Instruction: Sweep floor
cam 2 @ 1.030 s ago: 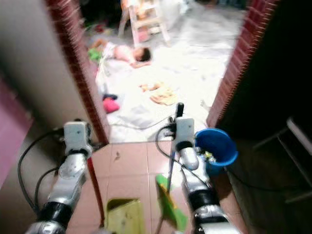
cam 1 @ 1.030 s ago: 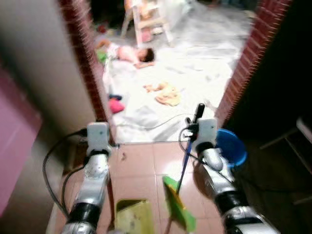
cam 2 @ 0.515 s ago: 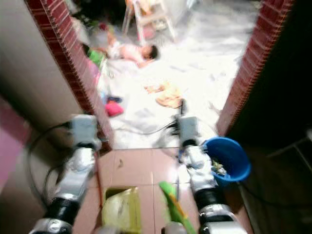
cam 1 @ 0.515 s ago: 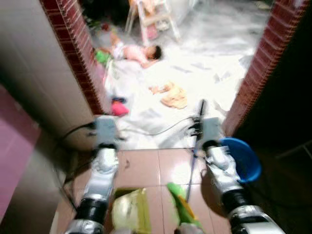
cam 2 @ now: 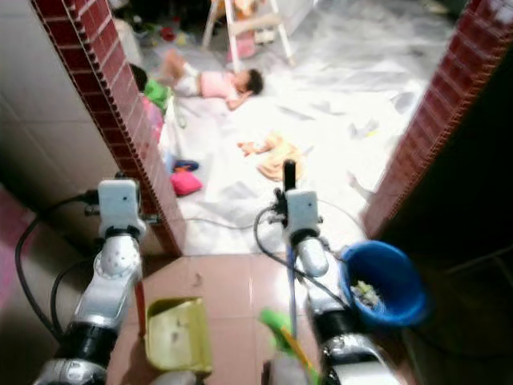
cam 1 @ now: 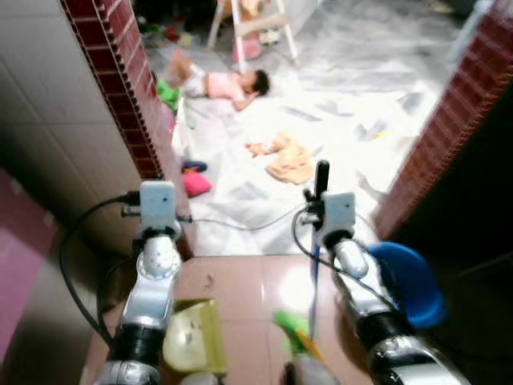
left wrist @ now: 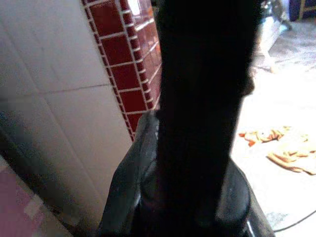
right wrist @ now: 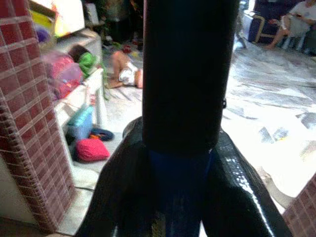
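My right gripper (right wrist: pixel 180 163) is shut on the broom's blue shaft just below its black top grip (cam 1: pixel 322 173). The shaft (cam 1: pixel 313 277) runs down to the green broom head (cam 1: pixel 292 327) on the brown floor tiles. My left gripper (left wrist: pixel 197 187) is shut on a black handle that fills the left wrist view. Under that arm the yellow-green dustpan (cam 2: pixel 178 334) hangs low over the tiles. Both arms are raised in front of me at a doorway, with their wrist boxes (cam 1: pixel 158 206) level with each other.
Red brick pillars (cam 1: pixel 120 88) (cam 2: pixel 449 112) frame the doorway onto a bright white floor. A blue bucket (cam 2: pixel 383 282) holding scraps stands on the right. A child (cam 1: pixel 220 83) lies on the floor beyond, near an orange cloth (cam 1: pixel 290 164), a pink item (cam 1: pixel 195 184), a cable (cam 1: pixel 240 224) and a wooden stool (cam 1: pixel 252 28).
The whole picture has shifted and sharpened, so the camera moved; the bucket now sits lower right. Both grippers keep their hold on broom and dustpan.
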You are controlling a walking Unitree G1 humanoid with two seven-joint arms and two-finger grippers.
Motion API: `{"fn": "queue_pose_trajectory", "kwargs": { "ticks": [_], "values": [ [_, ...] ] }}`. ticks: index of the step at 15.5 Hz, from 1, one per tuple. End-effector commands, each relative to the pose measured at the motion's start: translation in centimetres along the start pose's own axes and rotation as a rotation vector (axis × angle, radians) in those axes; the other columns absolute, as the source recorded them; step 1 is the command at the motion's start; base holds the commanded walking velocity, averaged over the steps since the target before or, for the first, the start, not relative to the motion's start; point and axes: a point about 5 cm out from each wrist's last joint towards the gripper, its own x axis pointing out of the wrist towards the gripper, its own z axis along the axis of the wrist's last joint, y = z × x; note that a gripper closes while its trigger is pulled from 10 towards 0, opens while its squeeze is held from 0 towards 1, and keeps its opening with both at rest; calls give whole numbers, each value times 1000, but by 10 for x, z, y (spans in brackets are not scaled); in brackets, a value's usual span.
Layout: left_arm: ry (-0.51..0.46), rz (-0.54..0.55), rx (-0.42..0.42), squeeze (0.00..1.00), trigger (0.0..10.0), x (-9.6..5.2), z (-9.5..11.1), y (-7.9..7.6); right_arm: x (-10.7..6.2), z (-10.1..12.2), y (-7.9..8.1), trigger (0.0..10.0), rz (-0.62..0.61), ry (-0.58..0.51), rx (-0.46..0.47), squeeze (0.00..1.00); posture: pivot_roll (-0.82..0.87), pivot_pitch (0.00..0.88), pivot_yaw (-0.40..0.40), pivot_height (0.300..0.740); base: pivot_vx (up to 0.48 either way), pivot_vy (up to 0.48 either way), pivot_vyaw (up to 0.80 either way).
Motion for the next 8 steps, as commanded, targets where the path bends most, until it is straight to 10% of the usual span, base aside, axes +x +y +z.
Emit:
{"fn": "queue_pose_trajectory", "kwargs": {
  "ticks": [1,8],
  "values": [
    [-81,47,12,0,10000,7,17,12,5,11,8,10000,13,-55,20,0,-19,0,22,731,240,416,0],
    [-71,64,27,0,10000,21,12,15,5,12,6,10000,5,-62,11,0,-30,0,17,731,315,319,0]
  ]
}}
